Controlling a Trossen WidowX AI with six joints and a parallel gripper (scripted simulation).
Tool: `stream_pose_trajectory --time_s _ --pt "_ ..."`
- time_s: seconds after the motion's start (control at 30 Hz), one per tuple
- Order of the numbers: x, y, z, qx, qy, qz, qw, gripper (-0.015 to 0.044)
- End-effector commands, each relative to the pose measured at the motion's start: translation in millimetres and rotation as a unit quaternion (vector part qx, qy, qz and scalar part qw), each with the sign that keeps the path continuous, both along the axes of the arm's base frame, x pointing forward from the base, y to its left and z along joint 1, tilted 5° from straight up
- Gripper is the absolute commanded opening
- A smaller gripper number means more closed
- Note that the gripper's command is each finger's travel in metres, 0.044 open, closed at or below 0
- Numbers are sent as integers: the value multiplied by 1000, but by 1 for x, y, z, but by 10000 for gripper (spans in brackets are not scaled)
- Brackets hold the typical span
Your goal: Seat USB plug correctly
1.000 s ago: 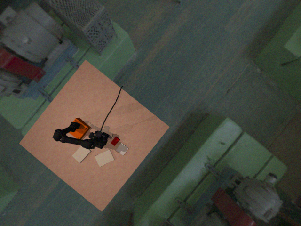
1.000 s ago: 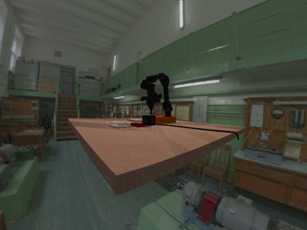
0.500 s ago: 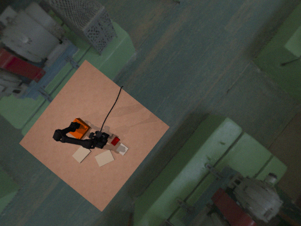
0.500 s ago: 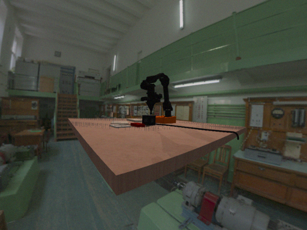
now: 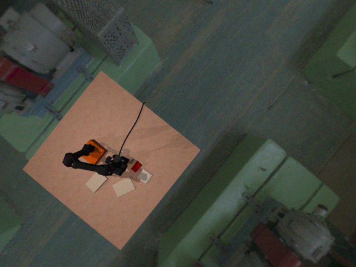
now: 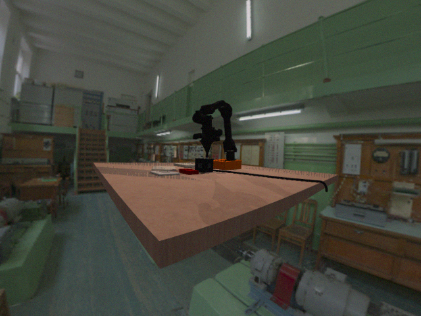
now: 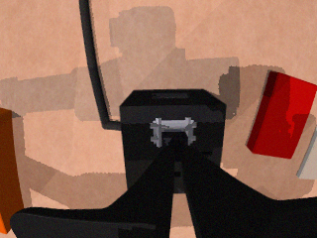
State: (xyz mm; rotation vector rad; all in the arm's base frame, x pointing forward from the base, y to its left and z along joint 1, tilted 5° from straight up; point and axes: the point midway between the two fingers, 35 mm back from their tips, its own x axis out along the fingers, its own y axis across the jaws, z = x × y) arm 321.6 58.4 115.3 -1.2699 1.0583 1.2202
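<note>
The black power cube (image 6: 204, 166) (image 7: 170, 113) stands on the table. A grey metal piece (image 7: 173, 124) with small tabs shows on its top in the wrist view; whether it is the socket's rim or the plug's shell I cannot tell. My gripper (image 6: 207, 157) (image 7: 176, 153) points down over the cube and is shut on the USB plug. The dark plug body is mostly hidden by the fingertips, and how deep it sits and which way round it is cannot be seen. In the top view the arm covers the cube.
A black cable (image 5: 132, 129) (image 6: 265, 176) (image 7: 93, 61) runs from the cube over the table edge. A red block (image 5: 136, 166) (image 6: 188, 171) (image 7: 286, 116) lies beside the cube, with a white block (image 5: 146, 174) beyond. Two cream slabs (image 5: 96, 182) (image 5: 123, 187) and an orange box (image 5: 98, 154) (image 6: 227, 165) (image 7: 7, 174) are nearby.
</note>
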Motion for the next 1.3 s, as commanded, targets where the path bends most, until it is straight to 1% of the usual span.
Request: stream_pose_trajectory --time_s 0.0,1.27 --pt "0 1 -1 2 -1 4 1000 0" --pt "1 1 -5 2 -1 4 1000 0"
